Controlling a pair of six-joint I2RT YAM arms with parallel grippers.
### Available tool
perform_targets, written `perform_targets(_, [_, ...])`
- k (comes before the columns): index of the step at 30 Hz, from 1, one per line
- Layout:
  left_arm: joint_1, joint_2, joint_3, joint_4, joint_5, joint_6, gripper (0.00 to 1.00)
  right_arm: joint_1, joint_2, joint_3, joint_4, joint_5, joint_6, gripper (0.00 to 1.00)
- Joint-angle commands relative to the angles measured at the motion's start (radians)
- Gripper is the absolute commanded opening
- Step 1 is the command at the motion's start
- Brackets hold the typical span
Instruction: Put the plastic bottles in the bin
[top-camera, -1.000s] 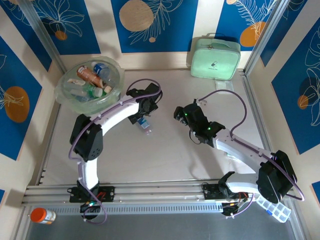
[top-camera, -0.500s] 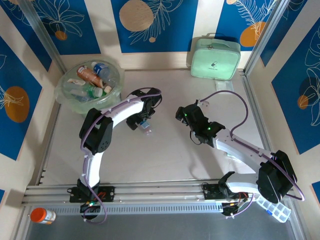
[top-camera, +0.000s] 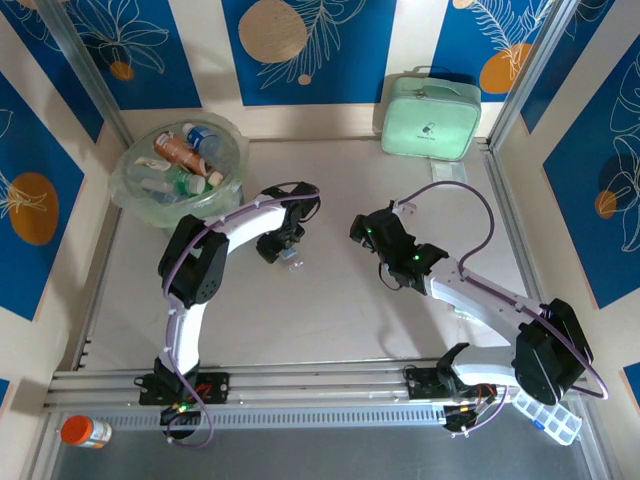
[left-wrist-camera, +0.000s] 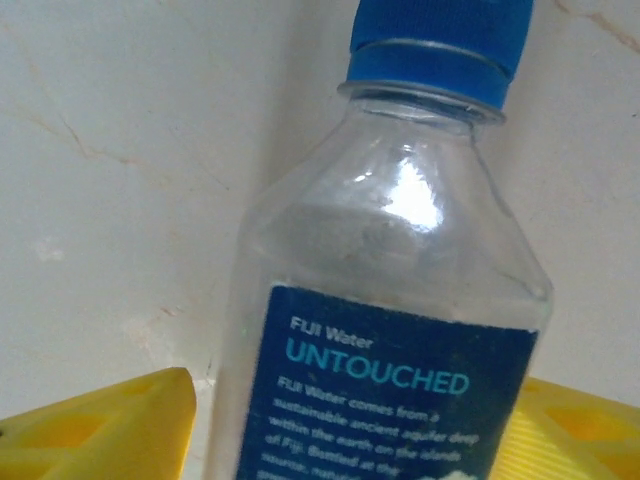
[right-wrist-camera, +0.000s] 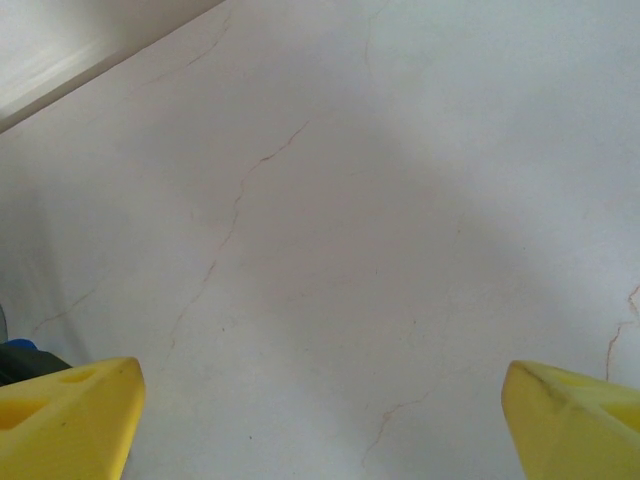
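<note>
A clear plastic bottle (left-wrist-camera: 390, 300) with a blue cap and a dark blue label lies on the white table left of centre (top-camera: 292, 258). My left gripper (top-camera: 284, 247) is down over it. Its yellow fingers (left-wrist-camera: 110, 425) stand on both sides of the labelled body, closing in on it (left-wrist-camera: 355, 425). The round pale-green bin (top-camera: 128, 192) stands at the far left and holds several crushed bottles (top-camera: 180, 155). My right gripper (top-camera: 358, 228) hovers near the table's centre, jaws wide apart over bare tabletop (right-wrist-camera: 322, 400), nothing between them.
A mint-green zippered case (top-camera: 430, 118) stands against the back wall on the right. An orange-capped pill jar (top-camera: 85, 432) lies at the near left, below the rail. A clear compartment box (top-camera: 550, 420) sits by the right arm's base.
My left gripper came down over the bottle and its jaws began closing from wide open. The bottle lies where it did. The right arm has barely moved.
</note>
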Motion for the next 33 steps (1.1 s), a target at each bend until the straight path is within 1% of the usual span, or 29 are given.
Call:
perform_targets(1, [0.006,0.016,-0.013,0.014,0.026,-0.028,0.63,0.006,0.004,0.012,-0.004,0.036,0.006,0.93])
perform_targets(4, [0.006,-0.004,-0.020,0.008,0.020,-0.020,0.53,0.006,0.006,0.013,-0.004,0.038,0.005,0.92])
perform_targets(7, [0.005,-0.043,-0.036,-0.003,0.005,-0.005,0.49,0.008,0.006,0.015,-0.006,0.042,0.006,0.93])
perform_targets(10, [-0.009,-0.089,-0.034,-0.022,-0.017,0.046,0.49,0.011,0.004,0.016,-0.020,0.062,0.017,0.92])
perform_targets(12, [-0.036,-0.124,-0.012,-0.068,-0.070,0.084,0.49,0.011,-0.003,0.018,-0.035,0.073,0.027,0.93])
perform_targets(14, [-0.061,-0.165,-0.003,-0.080,-0.096,0.141,0.49,0.012,-0.014,0.016,-0.047,0.095,0.045,0.93])
perform_targets(17, [-0.094,-0.234,0.025,-0.122,-0.136,0.213,0.49,0.021,-0.033,0.011,-0.090,0.170,0.111,0.92])
perform_targets(19, [-0.122,-0.295,0.050,-0.153,-0.186,0.263,0.49,0.031,-0.034,0.032,-0.174,0.250,0.178,0.91])
perform_targets(21, [-0.154,-0.343,0.076,-0.143,-0.210,0.353,0.50,0.046,-0.019,0.064,-0.271,0.321,0.261,0.90])
perform_targets(23, [-0.187,-0.369,0.143,-0.210,-0.257,0.401,0.50,0.063,0.000,0.100,-0.359,0.380,0.331,0.90])
perform_targets(25, [-0.220,-0.392,0.220,-0.289,-0.316,0.445,0.50,0.079,0.016,0.123,-0.403,0.419,0.363,0.89])
perform_targets(28, [-0.242,-0.449,0.293,-0.360,-0.367,0.488,0.50,0.084,0.027,0.118,-0.372,0.411,0.340,0.89])
perform_targets(33, [-0.229,-0.611,0.342,-0.424,-0.472,0.480,0.51,0.086,0.047,0.120,-0.327,0.373,0.293,0.89])
